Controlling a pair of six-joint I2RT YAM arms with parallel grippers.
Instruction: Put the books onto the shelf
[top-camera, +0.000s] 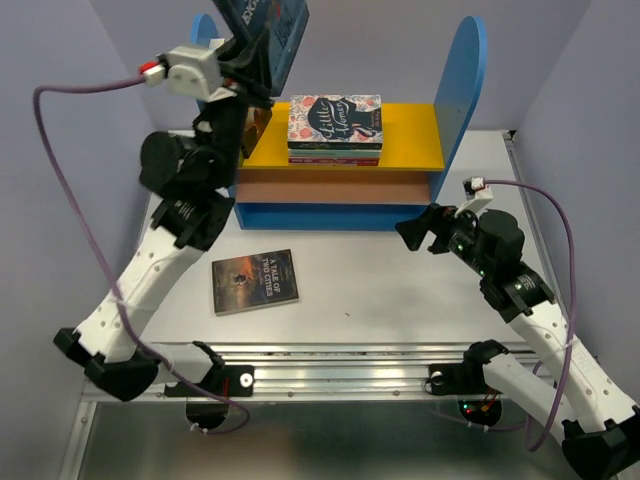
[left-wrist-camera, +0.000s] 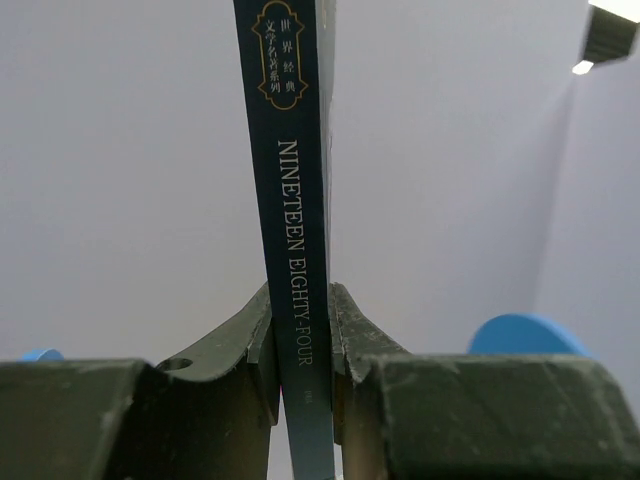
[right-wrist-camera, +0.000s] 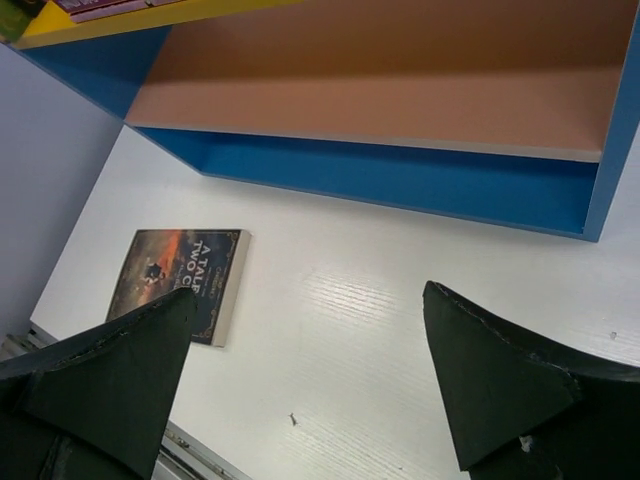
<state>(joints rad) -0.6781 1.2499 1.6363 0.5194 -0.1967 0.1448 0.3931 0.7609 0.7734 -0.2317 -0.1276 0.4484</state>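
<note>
My left gripper (top-camera: 252, 72) is raised high over the left end of the shelf (top-camera: 462, 90) and is shut on a dark blue-green book (top-camera: 276, 28). Its spine (left-wrist-camera: 300, 230) reads Nineteen Eighty-Four and stands upright between the fingers of the left gripper (left-wrist-camera: 303, 340). A dark brown-orange book, A Tale of Two Cities (top-camera: 255, 281), lies flat on the table left of centre, cover up. My right gripper (top-camera: 415, 232) hovers open above bare table before the shelf's right end. In the right wrist view the right gripper (right-wrist-camera: 308, 295) holds nothing, with that book (right-wrist-camera: 180, 280) beyond its left finger.
A floral Little Women stack (top-camera: 334, 125) lies flat on the yellow upper board (top-camera: 412, 140). The salmon lower board (right-wrist-camera: 400, 100) shows nothing on it. A brown-orange edge (top-camera: 256, 126) peeks from behind the left arm. A metal rail (top-camera: 330, 365) runs along the near edge.
</note>
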